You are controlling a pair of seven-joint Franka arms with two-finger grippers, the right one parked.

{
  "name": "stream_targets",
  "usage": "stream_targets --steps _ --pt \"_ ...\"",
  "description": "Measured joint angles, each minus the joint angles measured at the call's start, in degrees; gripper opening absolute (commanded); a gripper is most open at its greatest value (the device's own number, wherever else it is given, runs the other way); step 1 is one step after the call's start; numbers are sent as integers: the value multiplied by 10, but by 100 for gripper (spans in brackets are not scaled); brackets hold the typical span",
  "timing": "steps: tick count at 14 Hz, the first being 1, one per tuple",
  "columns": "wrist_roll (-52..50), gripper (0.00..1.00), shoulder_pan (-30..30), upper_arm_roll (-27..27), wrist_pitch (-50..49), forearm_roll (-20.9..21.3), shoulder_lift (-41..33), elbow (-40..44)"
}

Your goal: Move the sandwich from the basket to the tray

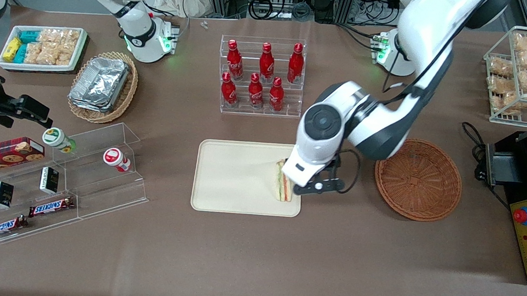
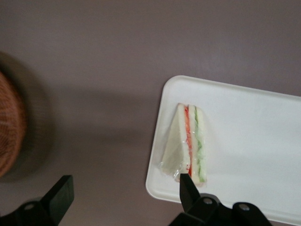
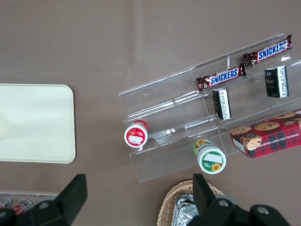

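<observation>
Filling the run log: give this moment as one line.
sandwich: on tray, at the edge nearest basket | basket: empty | gripper: open, above sandwich, not gripping | task: placement apparently done

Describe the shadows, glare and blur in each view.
Front view: sharp, even light, glare on the foil trays. Left wrist view: soft focus, the basket casts a broad dark shadow, and the open gripper hangs above the sandwich lying on the tray. Right wrist view: reflections on the clear shelves.

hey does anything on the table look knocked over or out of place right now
Two small round-lidded jars, green-lidded and red-lidded, stand upright on the clear acrylic stepped shelf. The wrapped triangular sandwich sits at the cream rectangular tray's edge, below the open left gripper.
</observation>
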Motion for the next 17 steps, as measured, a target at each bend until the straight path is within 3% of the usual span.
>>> stream_targets --steps 2,5,8,13,17 --pt "20 100 32 0 -33 -22 -45 -1" --pt "132 100 97 2 -101 -82 -92 -1" --pt "242 100 173 6 -173 -109 -130 -1" --pt "383 100 168 153 -234 -135 -201 -28" --pt "443 100 163 206 -234 -148 -247 -68"
